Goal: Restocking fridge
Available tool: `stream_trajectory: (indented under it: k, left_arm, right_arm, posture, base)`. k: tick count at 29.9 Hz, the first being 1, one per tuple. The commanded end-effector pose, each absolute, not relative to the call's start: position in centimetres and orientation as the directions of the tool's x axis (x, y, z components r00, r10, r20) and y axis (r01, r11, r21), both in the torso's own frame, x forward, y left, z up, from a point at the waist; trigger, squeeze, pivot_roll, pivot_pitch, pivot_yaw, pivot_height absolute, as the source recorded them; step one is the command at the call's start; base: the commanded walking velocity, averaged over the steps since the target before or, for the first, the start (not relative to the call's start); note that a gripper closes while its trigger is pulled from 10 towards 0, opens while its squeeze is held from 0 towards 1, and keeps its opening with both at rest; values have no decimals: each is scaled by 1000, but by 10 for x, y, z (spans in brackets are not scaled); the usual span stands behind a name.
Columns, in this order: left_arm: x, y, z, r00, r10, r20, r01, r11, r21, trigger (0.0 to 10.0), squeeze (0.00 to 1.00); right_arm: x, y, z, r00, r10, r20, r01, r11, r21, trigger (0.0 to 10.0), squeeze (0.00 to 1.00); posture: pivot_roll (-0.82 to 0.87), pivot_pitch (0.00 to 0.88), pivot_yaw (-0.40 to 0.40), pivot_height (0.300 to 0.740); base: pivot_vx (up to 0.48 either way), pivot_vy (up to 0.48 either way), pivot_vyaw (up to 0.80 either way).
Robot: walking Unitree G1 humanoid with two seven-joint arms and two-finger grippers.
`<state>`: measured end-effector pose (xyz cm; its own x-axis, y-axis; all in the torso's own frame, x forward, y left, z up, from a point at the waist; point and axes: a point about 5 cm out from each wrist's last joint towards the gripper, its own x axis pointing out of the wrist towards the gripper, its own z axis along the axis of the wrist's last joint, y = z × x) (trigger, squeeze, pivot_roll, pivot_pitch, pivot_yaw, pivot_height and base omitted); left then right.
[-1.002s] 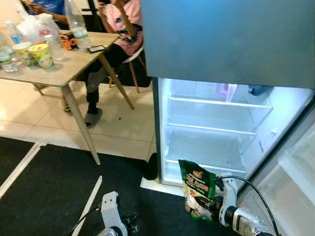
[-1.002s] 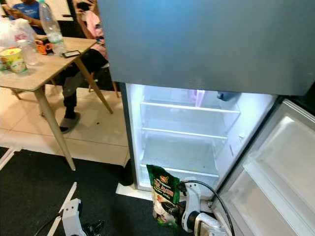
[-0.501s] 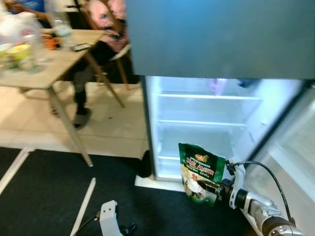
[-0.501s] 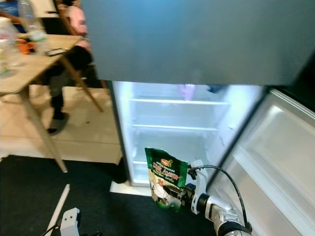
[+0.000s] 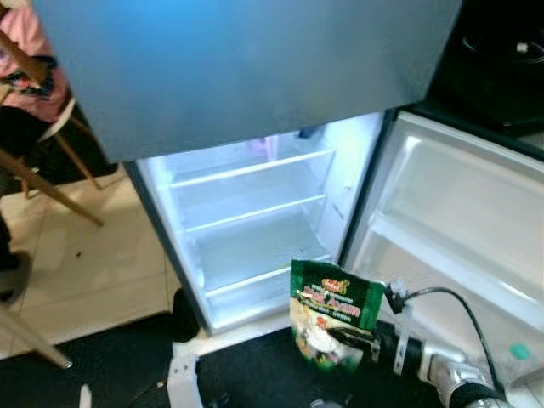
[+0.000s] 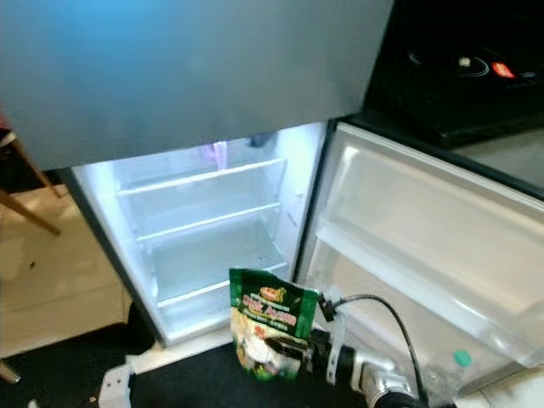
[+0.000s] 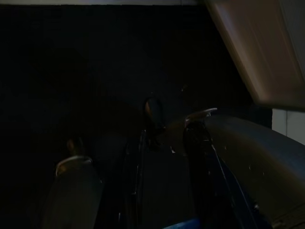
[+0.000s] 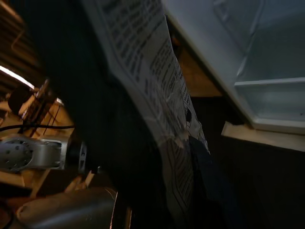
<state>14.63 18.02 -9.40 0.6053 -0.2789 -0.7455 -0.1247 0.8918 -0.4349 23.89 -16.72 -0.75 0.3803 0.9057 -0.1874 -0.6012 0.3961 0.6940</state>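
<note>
Your green food pouch [image 5: 327,314] hangs upright in the right tool [image 5: 353,342], just in front of the open fridge [image 5: 246,212] and below its lowest shelf level, over the dark floor mat [image 5: 255,374]. The right tool is clenched on the pouch's right edge: you can see its black fingers [image 5: 350,335] pressed against the printed front, and in the right wrist view the white back of the pouch [image 8: 157,95], covered in small black text, runs right along the finger. Behind the pouch, the silver right arm [image 5: 450,378] reaches in from the lower right with a black cable [image 5: 442,297] looping above it.

The fridge's lit compartment shows clear shelves [image 5: 246,170], with a pale purple item [image 5: 259,149] at the back of the top one. The fridge door [image 5: 459,221] stands swung open to the right, its white door bins [image 6: 408,263] facing you. A grey freezer door [image 5: 246,59] spans the view above.

Your left tool [image 7: 138,143] hangs idle in deep shade; you can make out two dark fingers, released and spread apart. At the far left, a person's pink sleeve [image 5: 25,51] and wooden chair legs [image 5: 51,187] stand on the tiled floor [image 5: 93,272].
</note>
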Motion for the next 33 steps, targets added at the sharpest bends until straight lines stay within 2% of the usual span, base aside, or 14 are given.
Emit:
stream_trajectory:
  k: [1,17,22,33]
  left_arm:
    - [141,182,-96,583,-278,-764,-118,901,-418,10000,0]
    - [136,180,-98,555,-282,-782,-89,915,-394,10000,0]
    - [136,179,-98,559,-280,-780,-94,914,-395,10000,0]
    - [133,174,-99,551,-307,-776,-90,902,-421,10000,0]
  right_arm:
    - [249,-165,4,376,917,-134,-647,364,670,10000,0]
    - [257,-145,21,294,955,-34,-730,247,637,10000,0]
    - [261,-141,27,302,953,-6,-740,238,629,10000,0]
    - [275,-126,66,204,973,104,-855,125,503,10000,0]
  posture:
    - [-76,0,8,740]
    - [-79,0,11,740]
    - [-78,0,10,740]
    - [-80,0,15,740]
  base:
    - [0,0,-775]
    - [0,0,-775]
    - [0,0,-647]
    - [0,-330,0]
